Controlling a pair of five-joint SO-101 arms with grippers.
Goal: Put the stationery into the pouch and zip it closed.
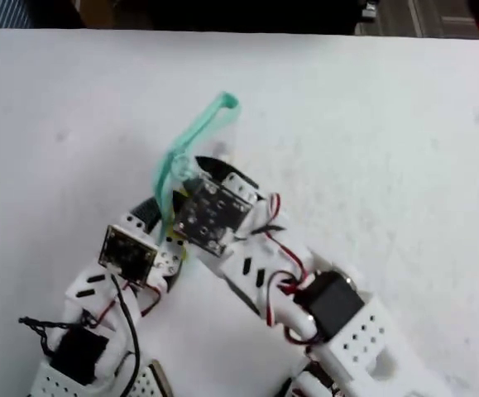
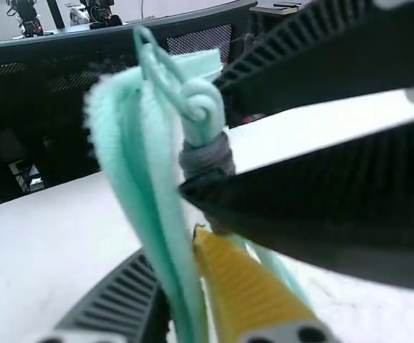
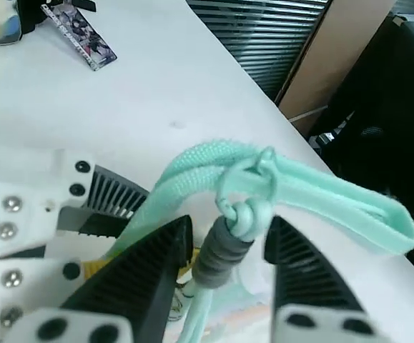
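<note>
1. Left gripper point(image 2: 176, 257), toward the table's near edge: yellow finger and grey ribbed finger closed on the mint pouch point(image 1: 191, 136), with the fabric pinched between them.
2. Right gripper point(image 3: 229, 232), just beyond it: black fingers at a narrow gap, one on each side of the grey zipper pull point(image 3: 217, 257). One finger sits against the pull, with a sliver of space at the other. Cannot tell if it pinches.
3. A knotted mint cord loop point(image 3: 253, 179) stands up from the pull, between the black fingertips.
4. The pouch is lifted off the table point(image 1: 371, 124), edge-on to the high view and left of the middle. Its free end tilts toward the far edge.
5. Both grippers cover the pouch's lower end in the high view. How far the zip is drawn cannot be made out, nor what is inside.
6. A pale patterned patch point(image 3: 221, 318) under the right gripper is cut off and too blurred to name.
7. Farther off on the white surface lies a flat printed card point(image 3: 81, 39).
8. Past the far edge is a black mesh chair back point(image 2: 63, 78).
</note>
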